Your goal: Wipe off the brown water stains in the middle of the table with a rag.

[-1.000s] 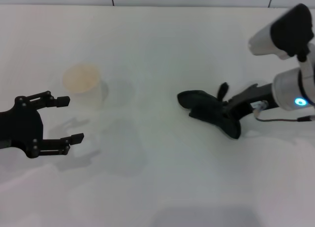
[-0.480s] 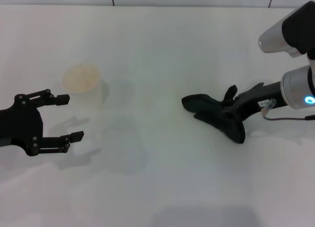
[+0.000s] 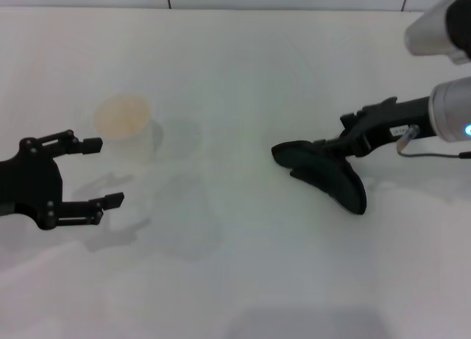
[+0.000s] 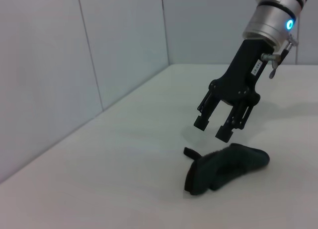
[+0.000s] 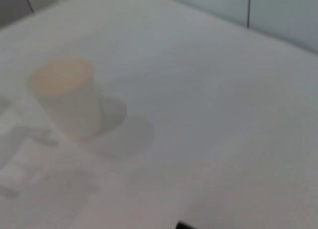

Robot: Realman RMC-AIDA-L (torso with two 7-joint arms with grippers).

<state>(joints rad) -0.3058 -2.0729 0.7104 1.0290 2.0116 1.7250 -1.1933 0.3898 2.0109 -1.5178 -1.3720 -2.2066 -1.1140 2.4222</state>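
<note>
The right gripper [image 4: 218, 127], fingers now spread, has released and lifted off the rag [image 3: 327, 176]; no stain shows, wiping looks finished.

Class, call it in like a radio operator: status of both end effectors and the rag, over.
Right end effector open, lifted just above the rag, which lies loose on the table. Left end effector open, parked beside the paper cup. No brown stain visible.
</note>
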